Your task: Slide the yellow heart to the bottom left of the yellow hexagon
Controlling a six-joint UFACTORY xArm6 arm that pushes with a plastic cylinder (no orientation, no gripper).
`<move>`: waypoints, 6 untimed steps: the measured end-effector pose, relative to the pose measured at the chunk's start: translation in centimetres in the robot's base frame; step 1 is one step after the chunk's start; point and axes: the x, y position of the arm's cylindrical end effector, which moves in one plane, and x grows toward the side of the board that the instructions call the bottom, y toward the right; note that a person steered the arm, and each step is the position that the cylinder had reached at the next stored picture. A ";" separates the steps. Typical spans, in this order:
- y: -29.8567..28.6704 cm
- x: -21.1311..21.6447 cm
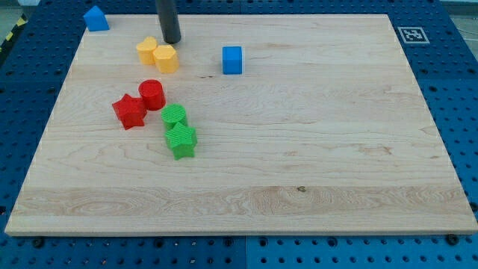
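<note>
Your tool point(172, 41), a bare rod with nothing to clamp, stands just above-right of the yellow pair. The yellow heart point(147, 51) touches the yellow hexagon point(166, 58) on its upper left; circle behind the heart, nudge it downward gently, sparing the hexagon

A pale wooden board point(299, 164) with fine grain fills most of the view. It lies on a blue metal surface point(455, 90) with regular rows of small round holes, which shows beyond all four edges of the board. At the top right corner of the board there is a small white tag with a black square pattern point(412, 34). Beyond the top left corner a yellow and black striped strip point(13, 31) is visible. The light is soft and even.
</note>
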 end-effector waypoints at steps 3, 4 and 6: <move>-3.6 1.1; -5.7 1.1; -6.3 3.7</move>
